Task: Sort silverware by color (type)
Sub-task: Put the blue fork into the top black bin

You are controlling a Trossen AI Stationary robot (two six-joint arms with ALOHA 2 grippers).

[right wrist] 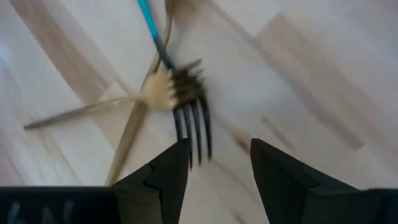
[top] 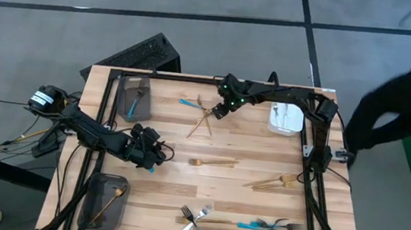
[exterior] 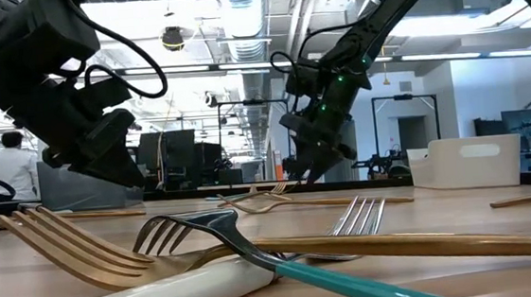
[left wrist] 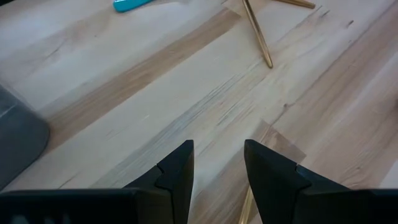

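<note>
The right gripper [top: 220, 110] hovers over the far middle of the table [top: 248, 146], its fingers [right wrist: 166, 174] apart and empty — just in front of them lies a blue-handled fork [right wrist: 177, 87] with dark tines, crossing two gold forks [right wrist: 134, 118]. From above, that cluster [top: 202, 115] sits between a grey tray [top: 132, 96] at the far left and a white tray [top: 285, 118] at the far right.

The left gripper [top: 154, 154] sits low over the left middle of the table, fingers [left wrist: 177, 174] apart; a thin gold handle on the table shows between them, and a turquoise tip shows beside the gripper from above and whether that is held I cannot tell. A gold handle [left wrist: 256, 31] and a blue handle end [left wrist: 130, 5] lie farther ahead of it.

The rest of the silverware is scattered: a gold fork [top: 212, 162] mid-table, gold forks [top: 275, 183] to its right, a mixed pile [top: 198, 220] at the near edge, and blue-handled forks [top: 270, 227] beside it. A second grey tray [top: 105, 200] at the near left holds a gold piece [top: 111, 201]; the far grey tray holds a blue-handled one [top: 136, 100].

A person [top: 406, 98] stands beyond the table's right side.
</note>
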